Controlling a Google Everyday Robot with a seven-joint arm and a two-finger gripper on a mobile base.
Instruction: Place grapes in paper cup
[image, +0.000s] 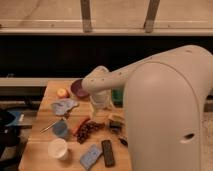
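The grapes (90, 130), a small dark reddish-purple bunch, lie on the wooden table (37, 145) near its middle. The white paper cup (58, 148) stands upright at the front left, a short way left and in front of the grapes. My gripper (100, 113) hangs down from the pale arm just behind and slightly right of the grapes, above the table. I see nothing held in it. The big arm housing (165, 115) hides the right half of the table.
A light blue cup (61, 128) and an orange-red carrot-like piece (80, 125) sit left of the grapes. A purple bowl (78, 88), an orange (62, 93) and a blue cloth (64, 106) are behind. A blue block (91, 156) and a black remote (107, 152) lie in front.
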